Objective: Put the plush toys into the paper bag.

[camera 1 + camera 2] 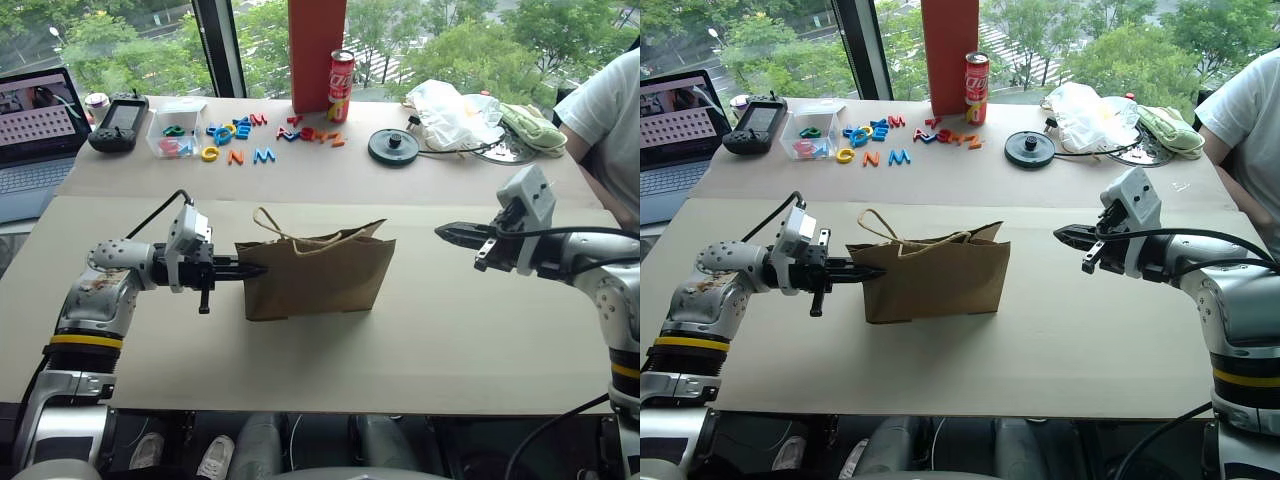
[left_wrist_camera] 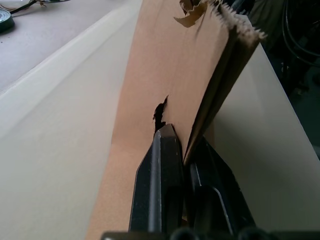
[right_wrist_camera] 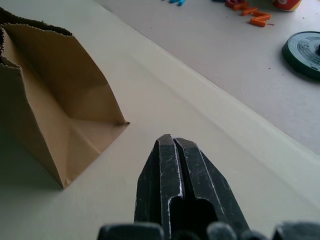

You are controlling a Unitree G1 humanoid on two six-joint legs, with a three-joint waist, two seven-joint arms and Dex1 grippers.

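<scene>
In the middle of the worktop (image 1: 330,380) stands the paper bag (image 1: 318,278). It is upright, and its top is open a little. Its thin cord handle (image 1: 285,232) sticks up at the left.

The left claw (image 1: 252,270) reaches in from the left, lying almost flat. Its two black fingers (image 2: 162,170) are pinched tight on the left side fold of the bag, about halfway up. One finger is on the outside face and the other is in the crease. There is a small dark tear in the paper just past the tip.

The right claw (image 1: 447,233) is in the air to the right of the bag, well apart from it. It points left, toward the bag. Its fingers (image 3: 172,167) are pressed together and hold nothing.

I cannot see any plush toys; I cannot tell what is inside the bag.

On the far side of the worktop lie coloured letters (image 1: 240,135), with a clear box (image 1: 176,128) just left of them. A red can (image 1: 341,85) stands next to a tall red box (image 1: 316,50). Right of the can is a round black disc (image 1: 393,146), then a white plastic bag (image 1: 452,112) and a pale green mitt (image 1: 533,128). A laptop (image 1: 35,140) sits at the far left, with a black handheld device (image 1: 118,122) beside it. A person in a white sleeve (image 1: 605,110) is at the far right.
</scene>
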